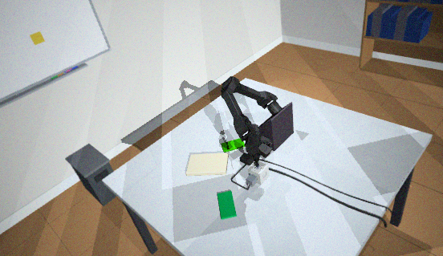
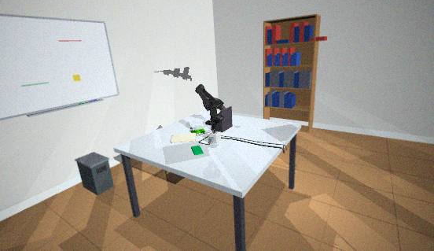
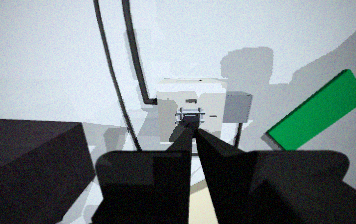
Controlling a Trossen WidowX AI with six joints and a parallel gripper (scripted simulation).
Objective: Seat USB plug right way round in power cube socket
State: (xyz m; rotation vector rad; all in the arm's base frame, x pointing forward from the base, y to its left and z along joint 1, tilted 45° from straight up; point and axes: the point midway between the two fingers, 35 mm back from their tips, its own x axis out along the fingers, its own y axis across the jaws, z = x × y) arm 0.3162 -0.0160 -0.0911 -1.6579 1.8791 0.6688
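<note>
The white power cube (image 1: 262, 175) (image 2: 215, 139) (image 3: 167, 104) stands on the table, with a grey block (image 1: 251, 179) (image 3: 237, 106) against one side. My gripper (image 1: 257, 164) (image 3: 193, 132) is over the cube, pointing down, shut on the USB plug. The plug (image 3: 190, 118) shows in the wrist view as a small dark body with pale metal edges, at the tips of the fingers, over the cube's top. The fingers hide part of the plug and the socket. How deep the plug sits, and which way round it is, I cannot tell.
A dark upright panel (image 1: 282, 128) (image 2: 226, 120) (image 3: 40, 167) stands close beside the arm. Black cables (image 1: 321, 188) (image 3: 133, 47) run from the cube across the table. A green box (image 1: 227, 205) (image 2: 197, 150) (image 3: 315, 114), a cream book (image 1: 207, 164) (image 2: 183, 138) and a bright green item (image 1: 237, 144) lie nearby.
</note>
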